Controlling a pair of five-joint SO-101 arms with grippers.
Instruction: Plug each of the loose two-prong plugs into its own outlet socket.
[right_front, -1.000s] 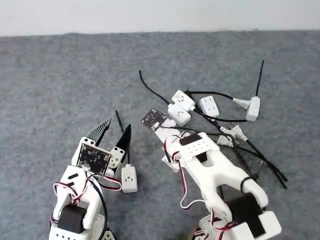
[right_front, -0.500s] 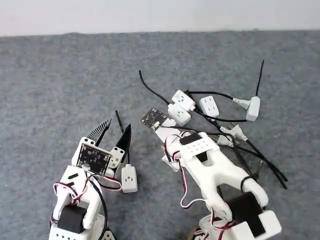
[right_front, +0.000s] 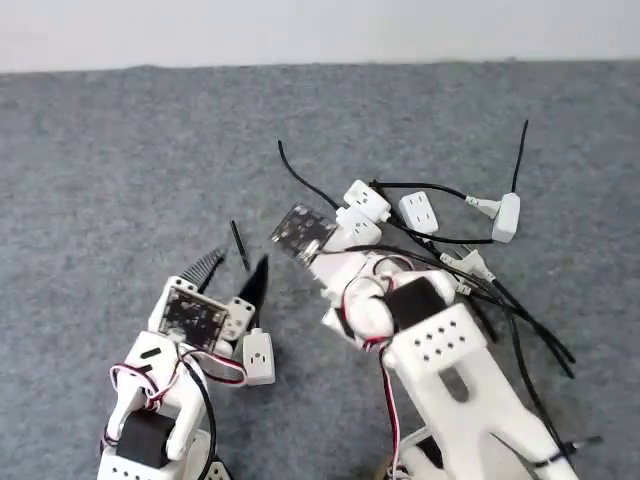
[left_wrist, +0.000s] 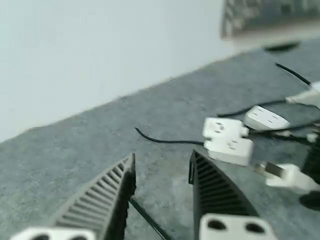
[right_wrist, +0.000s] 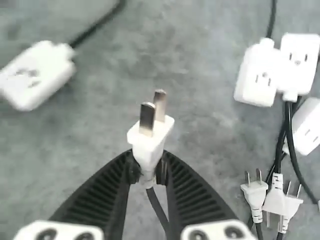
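Right now the right gripper (right_wrist: 146, 164) has its jaws pinching a white two-prong plug (right_wrist: 150, 131) at its base, where the plug's black cord (right_wrist: 156, 202) comes out. The two metal prongs point away from the jaws, and the plug is held clear of the grey desk (right_front: 110, 160). In the high view the right arm (right_front: 450, 345) stretches from the near right edge toward the middle of the desk. Its wrist lies just on the near side of a pair of white outlet sockets (right_front: 360, 212) that touch each other. A single socket (right_front: 418, 212) lies just to the right of the pair, and a white adapter (right_front: 506, 217) sits farther right. Two loose plugs (right_front: 465, 265) lie side by side among tangled black cables (right_front: 520, 320), near the right arm. The right wrist view shows them as well (right_wrist: 270, 197), prongs up, close to the paired sockets (right_wrist: 277, 67).

The left gripper (right_front: 238, 262) sits at the near left with its jaws spread and nothing between them. Its wrist view shows the gap plainly (left_wrist: 161, 157). Another white socket (right_front: 258, 357) lies on the desk beside the left arm's wrist, on its right.
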